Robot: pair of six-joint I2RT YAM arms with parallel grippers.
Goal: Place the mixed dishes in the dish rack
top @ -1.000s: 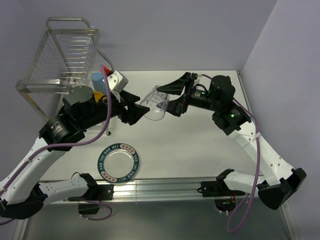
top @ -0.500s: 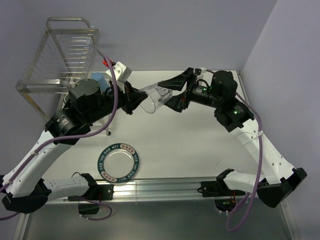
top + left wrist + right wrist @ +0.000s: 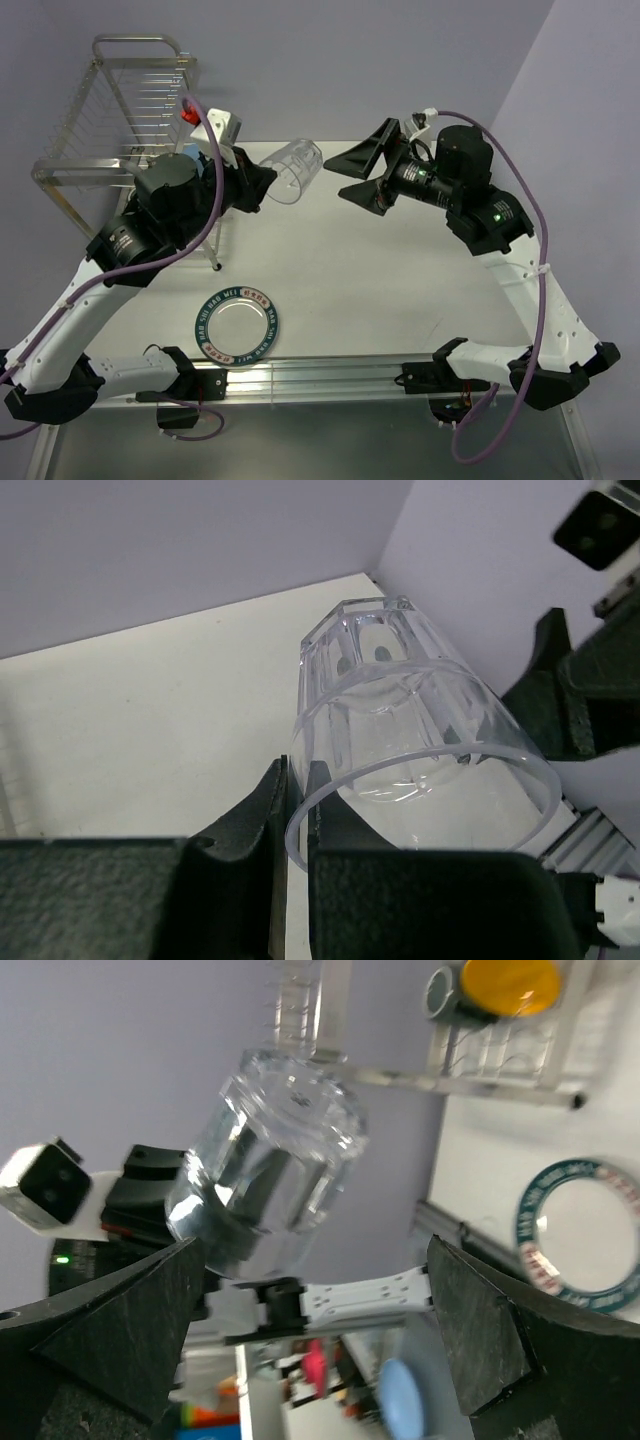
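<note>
**Small clear glass** [image 3: 400, 730]: transparent and glossy, with a faceted base and a smooth rim.
**Dish rack** [image 3: 110, 125]: thin chrome wire, bright metal.
**Plate** [image 3: 236, 323]: smooth white centre, slightly glossy, inside a dark green printed rim.
**Table** [image 3: 400, 285]: smooth, matt white surface. A ribbed metal rail [image 3: 320, 375] runs along its near edge.
**Left gripper** [image 3: 260, 185] and **right gripper** [image 3: 338, 178]: matt black plastic, faintly grainy in the right wrist view.
**Cables** [image 3: 545, 290]: smooth purple sheathing.
</note>
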